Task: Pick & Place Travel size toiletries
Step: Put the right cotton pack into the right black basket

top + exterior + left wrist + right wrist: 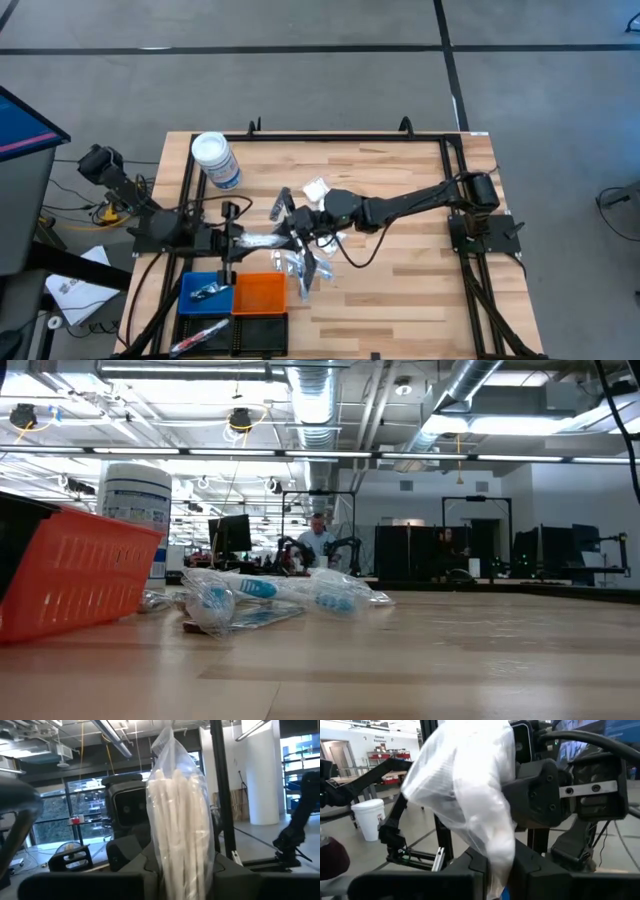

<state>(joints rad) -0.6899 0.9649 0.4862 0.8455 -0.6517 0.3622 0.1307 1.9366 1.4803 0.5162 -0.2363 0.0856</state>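
Observation:
A clear-wrapped packet of slim white sticks (180,805) hangs above the table's middle, between my two grippers; it is one of the travel size toiletries. My left gripper (182,880) comes from the table's left and is shut on one end. My right gripper (497,875) comes from the right and is shut on the other end's crumpled wrapper (465,785). From above, the packet (270,240) spans the two arms. More clear packets (300,265) lie flat on the wood below, and a white one (318,190) lies farther back. Neither gripper shows in the low view. My left gripper pinches the packet's near end (182,865) between its two fingers, coming about level from the table's left. The sticks run on ahead along the fingers. The packet is lifted clear of the table. My right gripper pinches the wrapper's bunched end (497,855) between its two fingers, level from the table's right. Several crumpled layers of film bulge out ahead of the fingers. That end is also clear of the table.
A white tub with a blue-and-white label stands at the far left. Blue (190,300), orange (260,293) and black (250,335) trays sit at the near left; the blue and black ones each hold a small item. The table's right half is bare wood. A person shows far behind.

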